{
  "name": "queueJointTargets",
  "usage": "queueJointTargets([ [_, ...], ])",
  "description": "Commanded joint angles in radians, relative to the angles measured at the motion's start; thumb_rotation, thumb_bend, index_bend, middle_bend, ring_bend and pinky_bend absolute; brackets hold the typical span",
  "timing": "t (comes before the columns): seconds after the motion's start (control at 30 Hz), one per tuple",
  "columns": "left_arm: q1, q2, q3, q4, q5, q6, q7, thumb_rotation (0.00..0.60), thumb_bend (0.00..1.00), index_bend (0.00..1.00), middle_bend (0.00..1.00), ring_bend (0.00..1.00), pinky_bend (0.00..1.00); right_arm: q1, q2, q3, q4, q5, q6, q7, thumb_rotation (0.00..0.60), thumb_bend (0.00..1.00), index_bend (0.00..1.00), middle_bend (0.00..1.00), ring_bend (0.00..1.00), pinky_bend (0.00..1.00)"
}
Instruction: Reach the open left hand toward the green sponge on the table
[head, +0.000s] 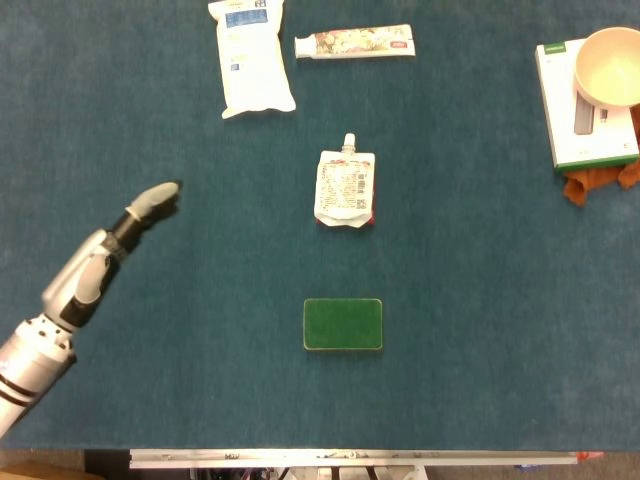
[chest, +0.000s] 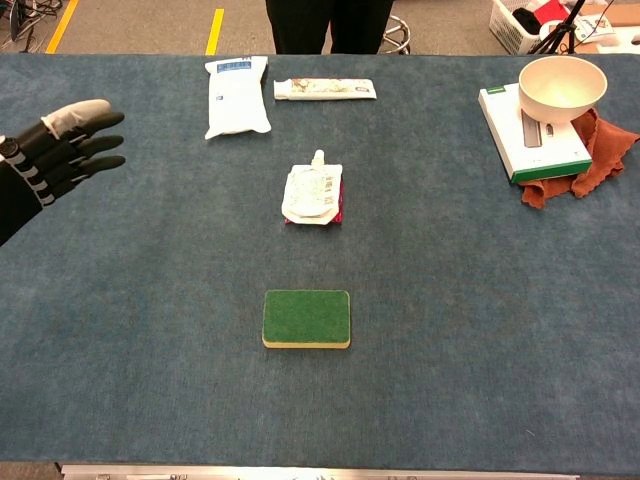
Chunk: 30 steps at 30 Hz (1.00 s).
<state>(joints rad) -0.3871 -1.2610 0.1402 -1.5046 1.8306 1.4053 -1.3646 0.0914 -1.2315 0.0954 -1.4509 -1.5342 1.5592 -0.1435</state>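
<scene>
The green sponge (head: 343, 324) (chest: 306, 318) lies flat on the blue table, near its front edge and about the middle. My left hand (head: 105, 255) (chest: 58, 145) hangs over the left part of the table, well to the left of the sponge and clear of it. Its fingers are stretched out and apart, with nothing in them. My right hand shows in neither view.
Beyond the sponge lies a white spouted pouch (head: 346, 188). At the far edge lie a white packet (head: 250, 55) and a toothpaste tube (head: 355, 42). At the far right a bowl (head: 612, 66) sits on a white box (head: 574, 110) over an orange cloth (chest: 590, 150).
</scene>
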Motion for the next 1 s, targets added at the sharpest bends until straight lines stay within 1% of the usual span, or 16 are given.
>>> queueJointTargets([
  [0.03,-0.086,0.006,0.046,0.019,0.06,-0.025,-0.195,0.0,0.0,0.0,0.02,0.04,0.07,0.0,0.0,0.0,0.0,0.001,-0.001,0.0,0.6,0.05,0.56,0.3,0.32,0.49],
  [0.13,-0.124,0.002,0.065,0.037,0.081,-0.04,-0.269,0.0,0.0,0.0,0.03,0.04,0.07,0.001,-0.001,-0.001,0.0,0.001,-0.003,0.0,0.6,0.05,0.56,0.3,0.32,0.49],
  [0.2,-0.146,0.001,0.08,0.043,0.097,-0.033,-0.346,0.0,0.0,0.0,0.03,0.05,0.08,0.001,-0.001,-0.001,0.001,0.001,-0.003,0.0,0.6,0.05,0.56,0.3,0.32,0.49],
  [0.3,-0.187,-0.005,0.115,0.074,0.147,0.016,-0.535,0.0,0.0,0.0,0.03,0.05,0.08,0.001,0.0,-0.002,0.0,0.001,-0.006,0.001,0.6,0.05,0.56,0.3,0.32,0.49],
  [0.4,-0.21,-0.026,0.135,0.129,0.177,0.071,-0.648,0.0,0.0,0.0,0.03,0.05,0.08,0.002,0.001,-0.005,-0.003,0.001,-0.011,0.005,0.6,0.05,0.56,0.3,0.32,0.49],
  [0.6,-0.234,-0.066,0.158,0.209,0.204,0.167,-0.763,0.0,0.0,0.0,0.06,0.07,0.1,0.001,0.003,-0.006,-0.006,-0.001,-0.01,0.007,0.6,0.05,0.56,0.3,0.32,0.49],
  [0.87,-0.241,-0.107,0.171,0.266,0.212,0.288,-0.823,0.0,0.0,0.0,0.06,0.08,0.11,0.002,0.004,-0.008,-0.01,0.001,-0.017,0.008,0.6,0.05,0.56,0.3,0.32,0.49],
  [1.0,-0.251,-0.121,0.181,0.286,0.212,0.309,-0.831,0.0,0.0,0.01,0.07,0.08,0.13,0.002,0.006,-0.008,-0.012,0.002,-0.016,0.009,0.6,0.05,0.56,0.3,0.32,0.49],
])
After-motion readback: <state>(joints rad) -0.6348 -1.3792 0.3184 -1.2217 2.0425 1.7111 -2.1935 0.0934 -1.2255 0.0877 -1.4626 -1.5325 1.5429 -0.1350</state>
